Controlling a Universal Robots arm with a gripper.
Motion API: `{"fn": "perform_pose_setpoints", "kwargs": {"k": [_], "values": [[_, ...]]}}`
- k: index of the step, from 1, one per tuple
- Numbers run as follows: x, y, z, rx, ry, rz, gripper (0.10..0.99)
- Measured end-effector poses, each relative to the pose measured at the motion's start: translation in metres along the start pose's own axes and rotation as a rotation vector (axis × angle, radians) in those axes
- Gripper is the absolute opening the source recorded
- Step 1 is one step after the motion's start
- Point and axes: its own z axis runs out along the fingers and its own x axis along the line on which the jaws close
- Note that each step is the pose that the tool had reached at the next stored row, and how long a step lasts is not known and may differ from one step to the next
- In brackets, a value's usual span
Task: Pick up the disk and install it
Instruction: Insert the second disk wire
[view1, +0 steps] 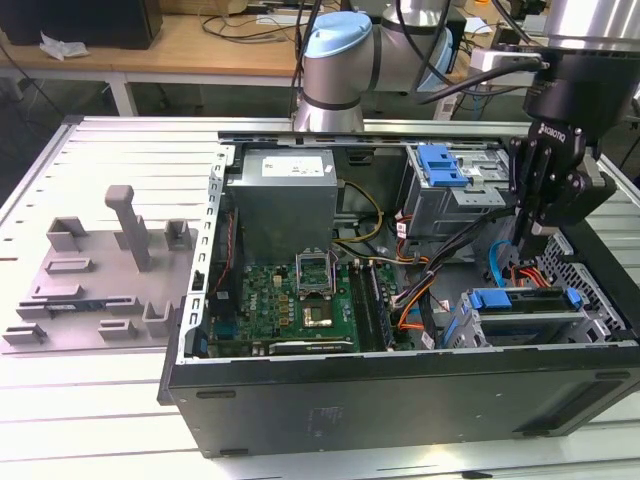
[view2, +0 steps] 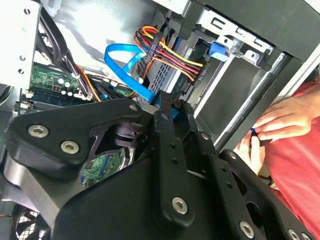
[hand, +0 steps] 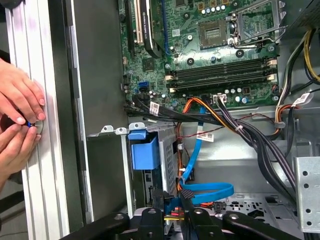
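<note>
The disk (view1: 522, 300), silver with a bright blue carrier bracket, lies flat in the grey drive cage at the near right corner of the open computer case (view1: 400, 395). In the exterior view my gripper (view1: 527, 232) hangs at a slight tilt a little above and behind the disk, beside a blue flat cable (view1: 493, 266). In both wrist views the black fingers (hand: 186, 196) stand a narrow gap apart with the blue cable between them. Through that gap the gripper (view2: 176, 107) shows cabling below. In the first wrist view the gripper (hand: 172, 200) is over the blue cable loop (hand: 207, 191), with a blue bracket (hand: 144, 152) on the cage beside it.
A second grey cage with a blue clip (view1: 443, 165) stands at the far right of the case. The motherboard (view1: 290, 300) and cable bundles (view1: 420, 290) fill the middle. A grey fixture plate (view1: 100, 270) lies on the exterior view's left. A person's hands (hand: 20, 115) rest on the table rail outside the case wall.
</note>
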Motion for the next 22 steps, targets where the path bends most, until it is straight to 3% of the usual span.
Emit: {"fn": "perform_pose_setpoints", "kwargs": {"k": [5,13,14,16,17,18,22], "values": [[-0.0002,0.0000,-0.0001,-0.004,0.0051,0.014,0.259],[-0.0005,0.0000,0.0009,-0.012,0.0056,0.039,0.259],[-0.0005,0.0000,0.0011,-0.012,0.0056,0.040,0.180],[-0.0006,0.0000,0.0013,-0.013,0.0056,0.040,0.161],[0.0144,-0.0012,0.0062,0.006,-0.0350,0.047,0.161],[0.0212,-0.0011,0.0084,0.018,-0.0694,0.052,0.161],[0.0272,-0.0005,0.0103,0.018,-0.1082,0.053,0.161]]}}
